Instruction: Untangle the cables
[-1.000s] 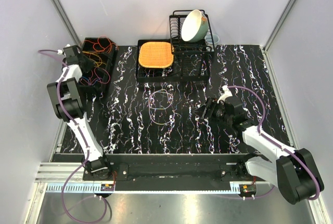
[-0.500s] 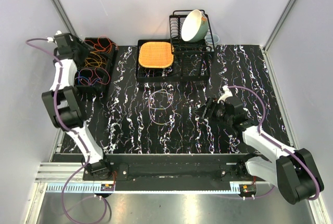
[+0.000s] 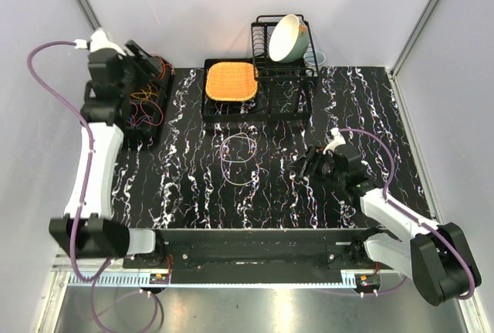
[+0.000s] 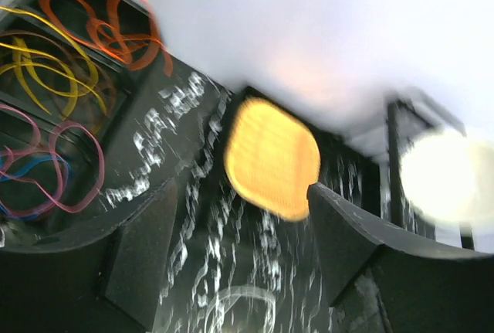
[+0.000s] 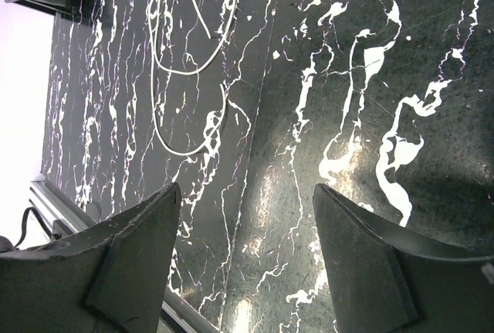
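Several thin cables (image 3: 141, 100) in orange, yellow, red and blue lie heaped in the black bin (image 3: 158, 120) at the table's far left. In the left wrist view they show as orange cables (image 4: 116, 30), yellow cables (image 4: 42, 70) and pink and blue cables (image 4: 65, 174). My left gripper (image 3: 148, 61) (image 4: 239, 194) hangs above the bin's far end, open and empty. A pale cable (image 3: 238, 159) (image 5: 191, 28) lies in two loops on the marbled table's middle. My right gripper (image 3: 305, 164) (image 5: 247, 256) stands open low over the table, right of that cable, holding nothing.
A black tray with an orange mat (image 3: 230, 80) (image 4: 272, 159) sits at the back centre. Beside it stands a black dish rack (image 3: 285, 86) with a cream bowl (image 3: 287, 38). Grey walls close in both sides. The table's front rail (image 5: 54, 209) is near the right gripper.
My left arm has risen from the bin and swung back, and its gripper has gone from shut to open, leaving the cables in the bin. The right arm has not moved.
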